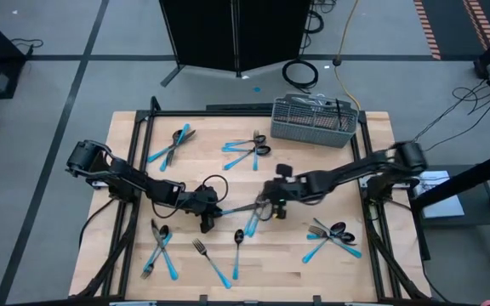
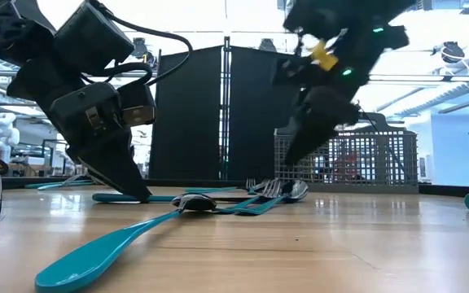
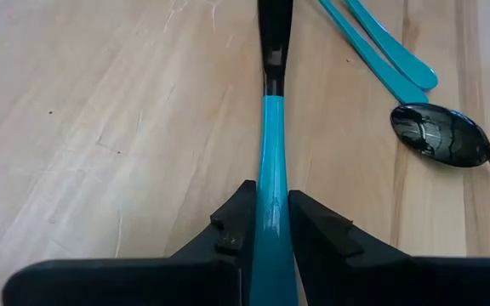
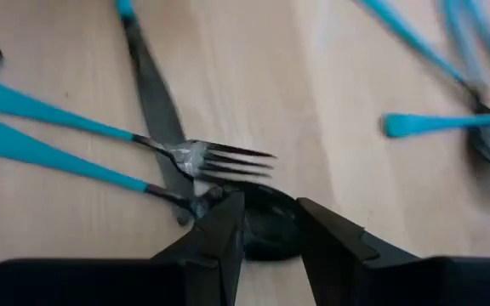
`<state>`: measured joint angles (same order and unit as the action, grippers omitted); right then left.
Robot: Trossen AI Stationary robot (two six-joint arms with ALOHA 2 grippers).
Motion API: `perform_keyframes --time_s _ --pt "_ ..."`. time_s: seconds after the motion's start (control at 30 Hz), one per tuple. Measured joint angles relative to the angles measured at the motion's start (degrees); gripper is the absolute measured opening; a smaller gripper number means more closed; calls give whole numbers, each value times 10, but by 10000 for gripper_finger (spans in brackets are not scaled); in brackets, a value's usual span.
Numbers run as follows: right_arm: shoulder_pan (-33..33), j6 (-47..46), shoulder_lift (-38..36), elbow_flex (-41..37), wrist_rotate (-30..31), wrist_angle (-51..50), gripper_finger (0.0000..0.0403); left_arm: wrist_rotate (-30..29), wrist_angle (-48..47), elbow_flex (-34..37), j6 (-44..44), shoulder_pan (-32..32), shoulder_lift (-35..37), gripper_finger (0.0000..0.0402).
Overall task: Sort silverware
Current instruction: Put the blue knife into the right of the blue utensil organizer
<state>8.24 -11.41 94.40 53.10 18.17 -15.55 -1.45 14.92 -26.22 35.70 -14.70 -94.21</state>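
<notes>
The silverware has dark heads and light-blue handles and lies in small heaps across the wooden table (image 1: 126, 170). My left gripper (image 1: 213, 212) is shut on a knife (image 1: 238, 206) at mid-table; its dark blade (image 3: 274, 34) points toward my right gripper. My right gripper (image 1: 266, 202) hangs a little above the table, open, over a fork (image 4: 219, 160) and a spoon bowl (image 4: 270, 229), touching neither. The low view shows its fingertips (image 2: 290, 159) above the pieces lying there (image 2: 275, 191). My left gripper pinches the knife's blue handle (image 3: 272, 170) by its two sides between both fingers. The fingers slant down from the table's left and lie along the knife. The blade reaches out ahead, low over the wood; whether it rests there I cannot tell.
A grey wire-mesh basket (image 1: 313, 121) stands at the far edge, right of the middle. More silverware lies at the far left (image 1: 173, 146), far middle (image 1: 247, 153), near left (image 1: 160, 246), near middle (image 1: 238, 242) and near right (image 1: 334, 234). Bare wood lies between the heaps.
</notes>
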Motion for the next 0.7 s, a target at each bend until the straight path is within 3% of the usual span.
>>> perform_keyframes --time_s 0.13,0.27,0.7 --pt "5 -28 -68 -89 0 142 102 2 0 0 0 0 0 68" --pt "6 -13 -66 -112 -20 290 102 14 5 0 0 10 0 68" --pt "-20 22 120 9 -18 291 102 46 7 0 15 26 0 68"
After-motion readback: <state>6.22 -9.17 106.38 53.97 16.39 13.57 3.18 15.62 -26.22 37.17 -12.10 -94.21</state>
